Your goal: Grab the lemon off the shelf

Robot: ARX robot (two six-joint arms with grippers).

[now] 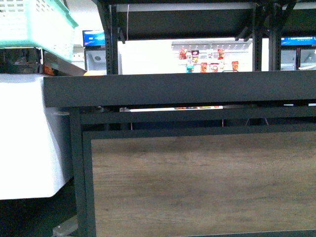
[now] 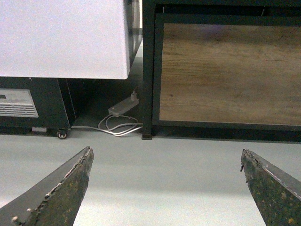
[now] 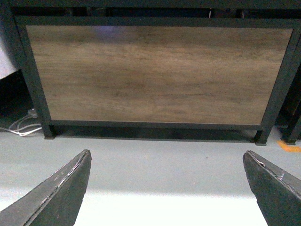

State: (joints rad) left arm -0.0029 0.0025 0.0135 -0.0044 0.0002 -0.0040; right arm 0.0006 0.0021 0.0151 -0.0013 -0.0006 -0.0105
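Note:
The black metal-framed shelf [image 1: 177, 89] fills the front view, its front lip at eye height and a wood panel [image 1: 202, 182] below. No lemon shows in any view; a small orange-yellow edge [image 1: 88, 73] peeks at the lip's left end, too small to tell. My left gripper [image 2: 165, 162] is open and empty, low over the grey floor, facing the shelf's left leg [image 2: 148, 70]. My right gripper [image 3: 167, 162] is open and empty, low, facing the shelf's wood panel [image 3: 155, 73]. Neither arm shows in the front view.
A white cabinet [image 1: 24, 133] stands left of the shelf, with a teal basket [image 1: 34, 22] above it. A white power strip and cable [image 2: 123, 113] lie on the floor by the shelf's left leg. A white wall of small snack packets stands far behind.

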